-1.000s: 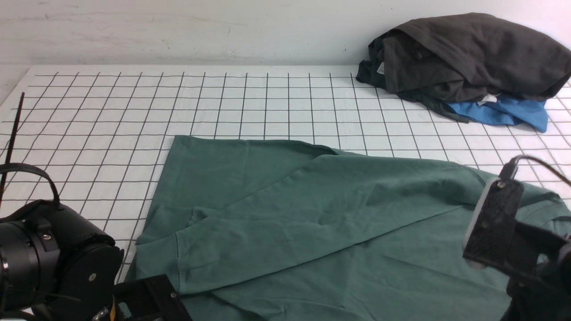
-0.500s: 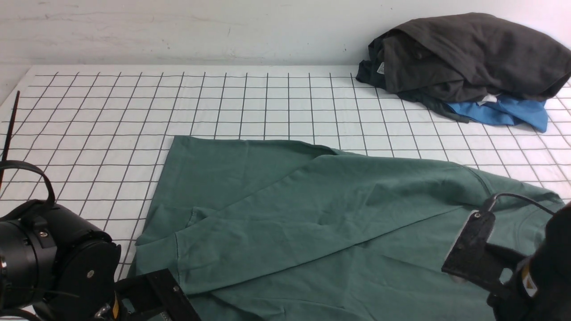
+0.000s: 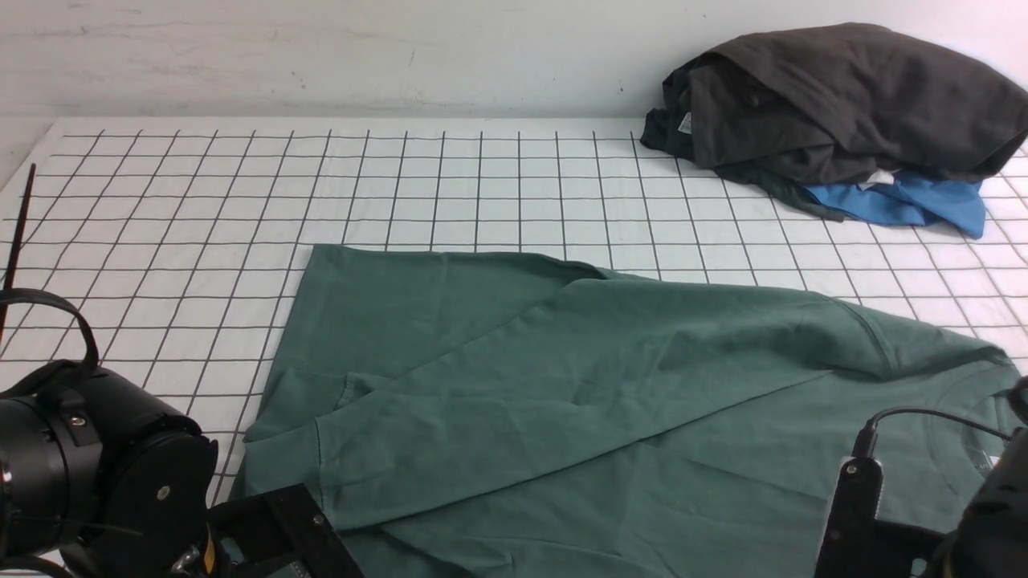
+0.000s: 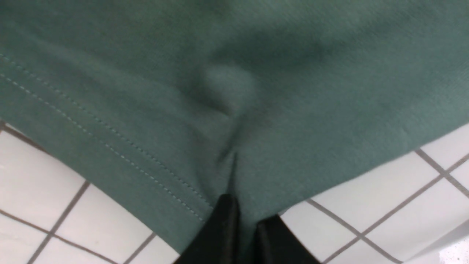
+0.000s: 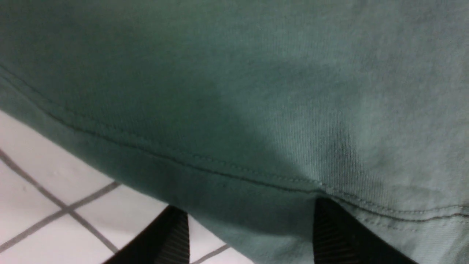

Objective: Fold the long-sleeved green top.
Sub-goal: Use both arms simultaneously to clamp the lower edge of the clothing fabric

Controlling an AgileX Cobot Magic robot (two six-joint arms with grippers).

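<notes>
The green long-sleeved top (image 3: 562,385) lies spread over the near half of the gridded table, one sleeve folded across its body. In the left wrist view my left gripper (image 4: 247,212) is shut on the top's stitched edge (image 4: 154,172), and the cloth puckers above the fingers. My right gripper (image 5: 250,209) is open, its ribbed fingers (image 5: 172,234) wide apart with the top's seamed edge (image 5: 256,179) lying between them. In the front view only the left arm (image 3: 96,466) and the right arm (image 3: 883,522) show, at the bottom corners.
A dark grey-black heap of clothes (image 3: 843,96) sits at the back right on a bright blue garment (image 3: 907,201). The white gridded table (image 3: 482,177) runs back to a pale wall.
The right arm has dropped low toward the near right corner and its gripper has opened. The left arm and the top have barely moved.
</notes>
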